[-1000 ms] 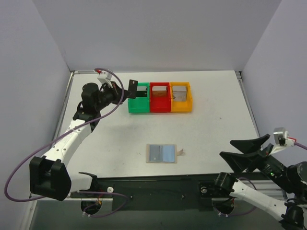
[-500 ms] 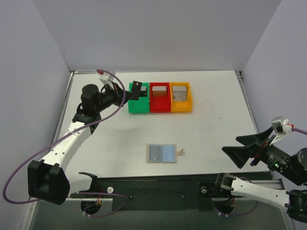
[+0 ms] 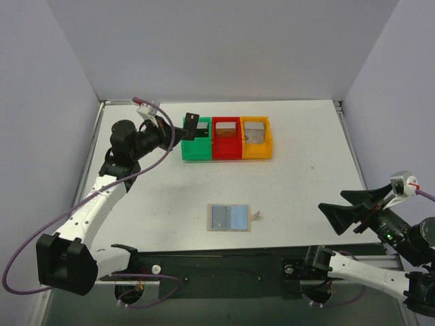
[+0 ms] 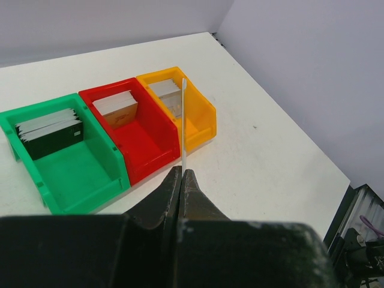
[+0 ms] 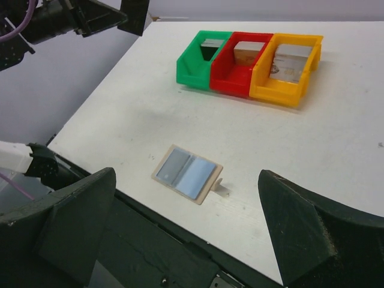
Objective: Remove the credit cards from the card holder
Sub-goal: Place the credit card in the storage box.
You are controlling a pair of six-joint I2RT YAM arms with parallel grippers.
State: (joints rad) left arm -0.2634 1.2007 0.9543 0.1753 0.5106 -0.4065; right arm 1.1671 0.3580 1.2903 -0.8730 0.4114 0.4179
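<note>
Plastic, thin and slick, the credit card (image 4: 183,120) should handle as light and stiff; grip a short edge. The left gripper (image 4: 182,174) pinches its lower end beside the green bin (image 3: 197,151) at 11 o'clock. The card holder (image 3: 230,217) lies open at 6 o'clock. The right gripper (image 3: 334,204) stands spread and empty at 4 o'clock. The left wrist view shows stacked cards (image 4: 51,129) in the bins.
</note>
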